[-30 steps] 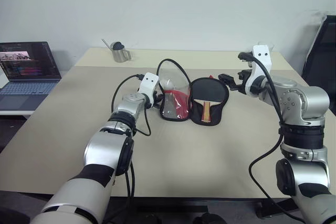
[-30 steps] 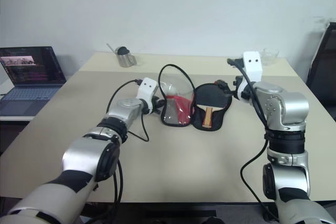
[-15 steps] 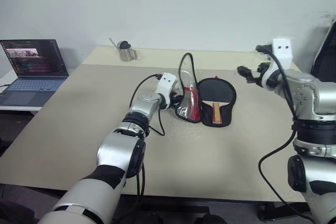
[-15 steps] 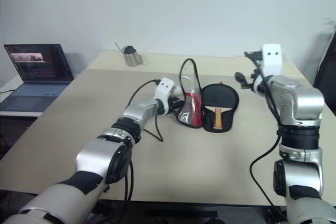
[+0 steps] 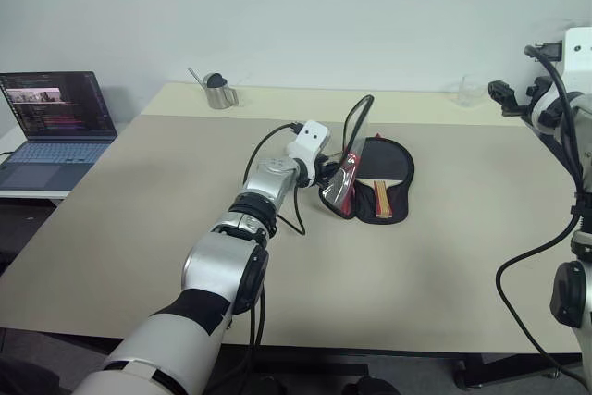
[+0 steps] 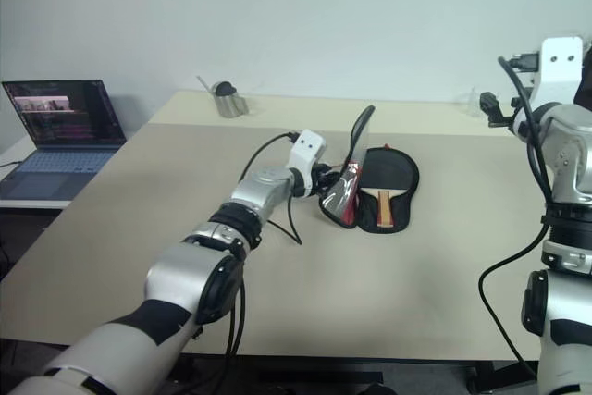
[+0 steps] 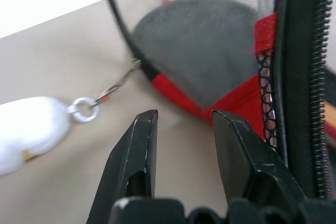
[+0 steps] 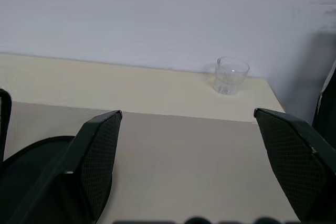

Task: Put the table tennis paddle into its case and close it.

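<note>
paddle blade (image 5: 387,160): partly hidden behind the raised case flap (image 5: 354,150); most of it and the handle (image 5: 382,198) seen.
left gripper (image 5: 326,173): fingertips lost against the case flap from the head; contact with the fabric not readable.
pom-pom (image 7: 29,129): blurred and cut off at the frame edge.
right gripper (image 5: 504,97): arm cut off at the picture's edge.
laptop (image 5: 51,127): screen content too small to read.
</note>
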You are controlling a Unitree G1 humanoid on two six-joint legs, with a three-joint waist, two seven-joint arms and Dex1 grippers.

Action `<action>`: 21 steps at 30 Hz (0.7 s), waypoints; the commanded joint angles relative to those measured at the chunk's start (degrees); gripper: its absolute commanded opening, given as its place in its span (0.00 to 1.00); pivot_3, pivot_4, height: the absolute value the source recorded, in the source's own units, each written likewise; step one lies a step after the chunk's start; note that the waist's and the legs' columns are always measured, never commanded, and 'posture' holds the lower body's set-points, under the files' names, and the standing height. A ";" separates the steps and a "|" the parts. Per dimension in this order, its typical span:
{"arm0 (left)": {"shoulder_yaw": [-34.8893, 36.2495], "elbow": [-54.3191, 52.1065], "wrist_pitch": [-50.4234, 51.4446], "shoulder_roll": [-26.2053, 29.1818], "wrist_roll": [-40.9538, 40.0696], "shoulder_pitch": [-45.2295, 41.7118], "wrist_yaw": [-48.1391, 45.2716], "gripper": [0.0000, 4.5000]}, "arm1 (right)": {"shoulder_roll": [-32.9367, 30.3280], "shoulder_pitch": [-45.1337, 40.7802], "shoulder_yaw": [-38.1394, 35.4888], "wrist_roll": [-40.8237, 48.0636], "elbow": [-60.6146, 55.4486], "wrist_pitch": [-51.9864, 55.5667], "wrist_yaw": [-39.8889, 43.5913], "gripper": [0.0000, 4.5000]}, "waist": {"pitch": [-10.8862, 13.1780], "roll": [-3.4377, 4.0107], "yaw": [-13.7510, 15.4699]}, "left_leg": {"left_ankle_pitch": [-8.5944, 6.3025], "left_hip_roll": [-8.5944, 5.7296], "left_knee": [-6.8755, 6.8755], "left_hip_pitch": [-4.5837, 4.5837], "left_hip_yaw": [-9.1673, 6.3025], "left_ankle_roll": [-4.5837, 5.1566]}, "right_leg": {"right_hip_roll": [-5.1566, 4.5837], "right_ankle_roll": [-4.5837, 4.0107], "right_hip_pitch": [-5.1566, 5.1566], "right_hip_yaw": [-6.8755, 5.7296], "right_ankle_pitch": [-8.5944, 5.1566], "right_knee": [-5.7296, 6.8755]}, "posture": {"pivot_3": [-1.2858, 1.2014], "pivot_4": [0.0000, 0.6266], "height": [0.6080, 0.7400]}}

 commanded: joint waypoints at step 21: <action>4.60 -3.95 -5.07 -10.86 -7.27 -3.95 8.34 0.40 | 0.16 -2.10 0.19 -1.10 1.88 -2.83 0.54 0.99 | 0.00 0.01 -0.25 | 0.00 -0.05 0.00 0.06 0.14 0.00 | 0.04 0.01 -0.02 0.12 0.00 0.02 | 0.52 0.24 1.00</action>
